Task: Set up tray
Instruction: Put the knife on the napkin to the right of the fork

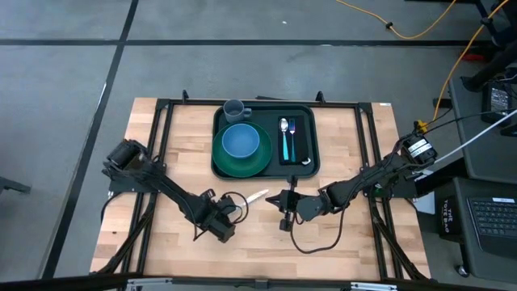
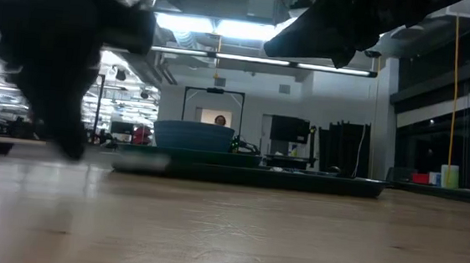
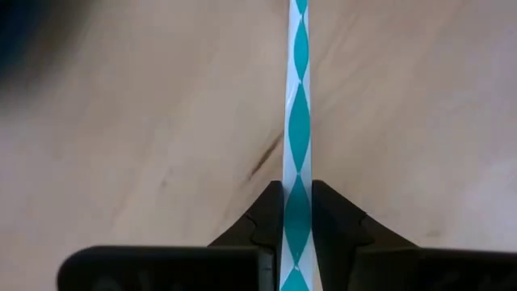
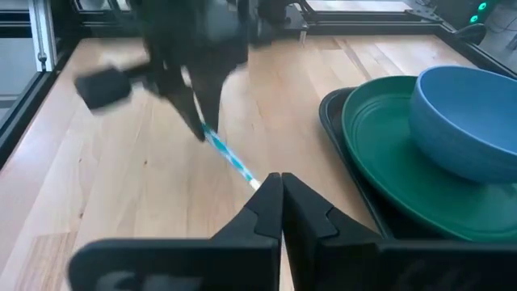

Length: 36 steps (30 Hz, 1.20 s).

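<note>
Tray (image 1: pixel 266 168) carries one plate, one bowl; left tool (image 3: pixel 296 217) pinches one knife (image 3: pixel 298 121), right tool (image 4: pixel 280 194) closed empty.

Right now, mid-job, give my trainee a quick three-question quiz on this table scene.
1. True or false: the left gripper has its fingers shut on the teal-and-white handle of a knife.
2. What sits on the round green plate: A. grey cup, B. blue bowl, C. spoon?
3. Fill in: the right gripper's fingers are ____.

Key: 1 true; 2 B, the blue bowl; 3 shut.
</note>
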Each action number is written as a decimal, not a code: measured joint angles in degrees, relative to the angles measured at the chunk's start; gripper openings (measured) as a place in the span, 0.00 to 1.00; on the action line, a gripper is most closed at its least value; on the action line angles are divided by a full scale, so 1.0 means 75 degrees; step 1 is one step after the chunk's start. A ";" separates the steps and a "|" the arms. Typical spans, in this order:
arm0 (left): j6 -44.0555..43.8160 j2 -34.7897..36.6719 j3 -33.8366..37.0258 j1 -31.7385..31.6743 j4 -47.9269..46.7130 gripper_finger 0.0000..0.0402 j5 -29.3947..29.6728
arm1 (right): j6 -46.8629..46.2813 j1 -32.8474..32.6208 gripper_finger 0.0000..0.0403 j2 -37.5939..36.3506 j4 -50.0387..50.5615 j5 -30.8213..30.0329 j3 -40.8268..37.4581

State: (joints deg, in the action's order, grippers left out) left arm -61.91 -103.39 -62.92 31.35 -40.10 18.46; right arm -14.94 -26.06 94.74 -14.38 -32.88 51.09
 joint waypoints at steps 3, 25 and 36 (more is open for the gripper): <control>0.0015 0.0484 -0.0046 0.0020 -0.0632 0.08 0.0420 | 0.0025 -0.0025 0.03 0.0001 0.0029 0.0000 0.0000; 0.2837 0.3818 0.2939 -0.0159 0.2854 0.08 0.1399 | 0.0426 -0.0609 0.05 0.0001 0.0070 -0.0089 0.0000; 0.6117 0.4794 0.4393 -0.1508 0.6122 0.08 0.0693 | 0.0688 -0.0524 0.07 0.0003 -0.0008 -0.0353 0.0000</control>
State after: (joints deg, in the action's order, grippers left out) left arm -16.03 -67.43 -29.97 20.04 5.82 23.66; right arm -9.78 -29.99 94.76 -14.44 -35.53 51.09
